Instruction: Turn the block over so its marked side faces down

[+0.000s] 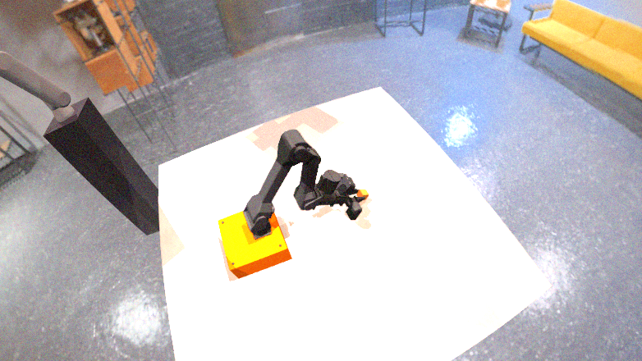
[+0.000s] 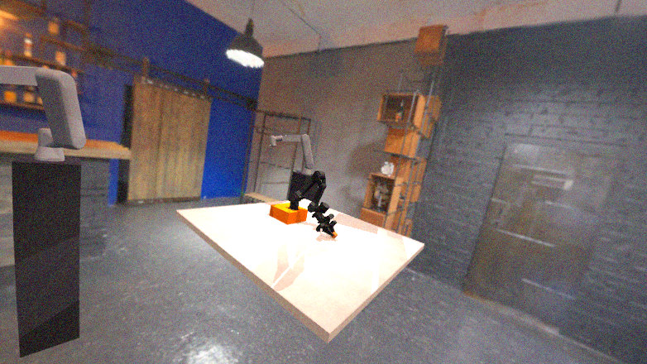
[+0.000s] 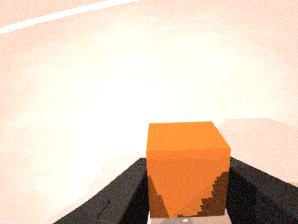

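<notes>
An orange block (image 1: 362, 193) (image 2: 334, 235) (image 3: 187, 167) sits between the fingertips of my gripper (image 1: 360, 196) (image 2: 333, 233) (image 3: 182, 165). In the wrist view both dark fingers press on its left and right sides, so the gripper is shut on it. The faces that show there are plain orange, with a jagged shadow low on the nearer one. No mark can be made out; the faces toward the fingers and the underside are hidden. The gripper is tilted low over the white table (image 1: 404, 269) (image 2: 316, 280). I cannot tell whether the block touches the table.
The arm's base stands on a yellow and orange box (image 1: 237, 251) (image 2: 281, 214) behind the gripper. A dark pedestal (image 1: 107, 166) with a grey arm stands beyond the table's edge. The table's far edges lie well away from the gripper.
</notes>
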{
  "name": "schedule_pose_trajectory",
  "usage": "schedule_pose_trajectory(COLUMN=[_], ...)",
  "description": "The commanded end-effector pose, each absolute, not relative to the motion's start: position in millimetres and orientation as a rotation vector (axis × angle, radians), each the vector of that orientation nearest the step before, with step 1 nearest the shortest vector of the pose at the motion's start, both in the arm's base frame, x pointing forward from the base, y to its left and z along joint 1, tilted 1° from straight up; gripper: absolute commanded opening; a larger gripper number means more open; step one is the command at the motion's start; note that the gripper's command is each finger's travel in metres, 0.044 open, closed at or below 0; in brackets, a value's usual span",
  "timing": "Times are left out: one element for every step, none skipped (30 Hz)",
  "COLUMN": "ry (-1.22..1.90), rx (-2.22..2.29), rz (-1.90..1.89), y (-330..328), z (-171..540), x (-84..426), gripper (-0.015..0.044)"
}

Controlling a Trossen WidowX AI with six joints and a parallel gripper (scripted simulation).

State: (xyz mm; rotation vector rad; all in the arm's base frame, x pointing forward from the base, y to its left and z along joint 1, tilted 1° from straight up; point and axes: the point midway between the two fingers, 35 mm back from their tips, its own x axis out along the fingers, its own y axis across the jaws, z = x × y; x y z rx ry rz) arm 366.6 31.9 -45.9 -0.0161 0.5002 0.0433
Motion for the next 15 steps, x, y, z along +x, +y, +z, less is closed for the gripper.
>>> schedule_pose_trajectory(ry=[0.497, 0.497, 0.497, 0.497, 0.497, 0.497, 0.497, 0.497, 0.497, 0.497, 0.497, 0.497, 0.497, 0.497, 0.497], rx=[-0.024, -0.024, -0.024, -0.024, -0.024, -0.024, -0.024, -0.024, -0.024, -0.024, -0.024, -0.024, -0.024, -0.024, -0.024], rz=[0.039, 0.039, 0.039, 0.039, 0.039, 0.039, 0.039, 0.039, 0.039, 0.039, 0.039, 0.039, 0.039, 0.039, 0.039], y=[31.1, 31.1, 31.1, 31.1, 31.1, 31.1, 31.1, 31.1, 31.1, 31.1, 31.1, 31.1, 31.1, 31.1, 31.1], z=[-45.4, -45.4, -45.4, -45.4, -45.4, -45.4, -45.4, -45.4, -45.4, -45.4, -45.4, -45.4, -45.4, -45.4, -45.4], x=[366.8, 366.8, 366.8, 366.8, 366.8, 366.8, 366.8, 366.8, 366.8, 366.8, 366.8, 366.8, 366.8, 366.8, 366.8], gripper=[0.021, 0.0236, 0.0262, 0.0289, 0.0315, 0.0341, 0.0367, 0.0394, 0.042, 0.044, 0.044, 0.044, 0.044, 0.044, 0.044])
